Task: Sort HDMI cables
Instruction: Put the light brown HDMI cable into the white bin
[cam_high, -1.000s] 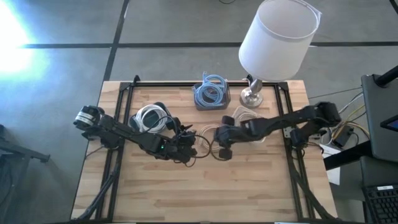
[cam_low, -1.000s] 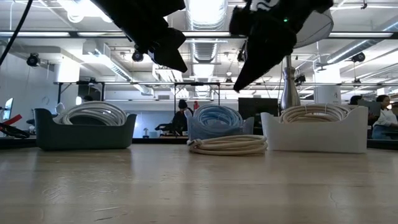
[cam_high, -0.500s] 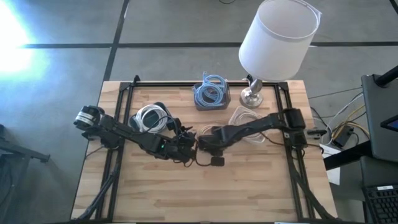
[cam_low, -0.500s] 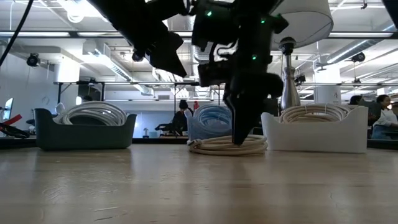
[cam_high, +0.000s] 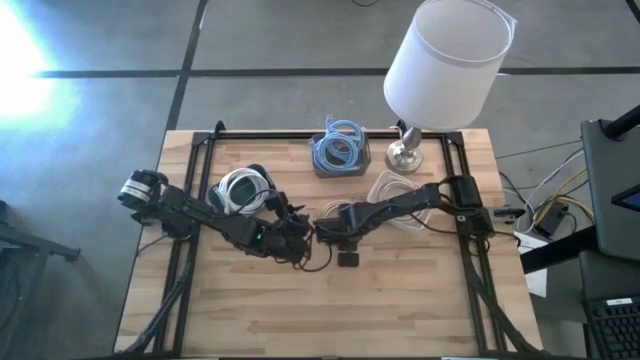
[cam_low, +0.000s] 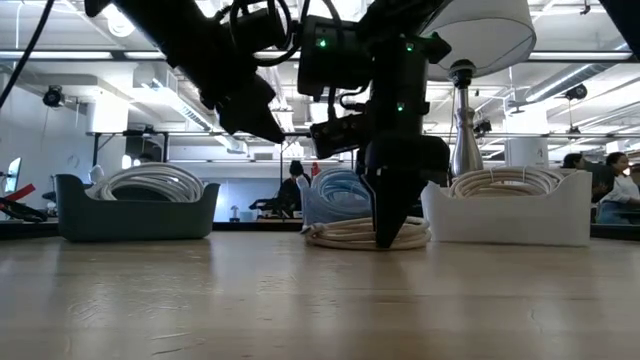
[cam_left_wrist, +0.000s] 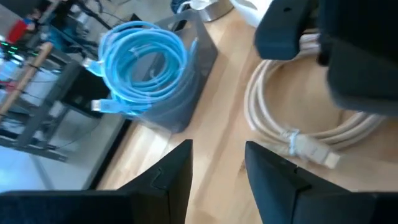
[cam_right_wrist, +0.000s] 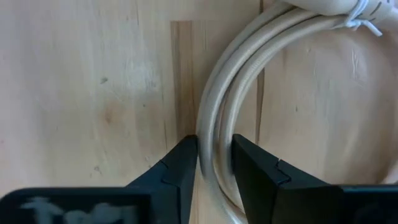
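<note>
Our right gripper (cam_right_wrist: 211, 171) has dropped onto the beige coil (cam_right_wrist: 249, 112) lying mid-table, narrow jaws straddling its strands but not yet closed, so pickup looks imminent, while our left gripper (cam_left_wrist: 217, 171) hovers alongside, slightly parted and empty.

The right gripper (cam_right_wrist: 212, 163) straddles the beige coil (cam_right_wrist: 249, 106) mid-table.

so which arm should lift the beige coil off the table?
Right, probably. The right tool is down at the beige coil, fingers straddling its strands. The left tool hovers open beside it, above the table.
</note>
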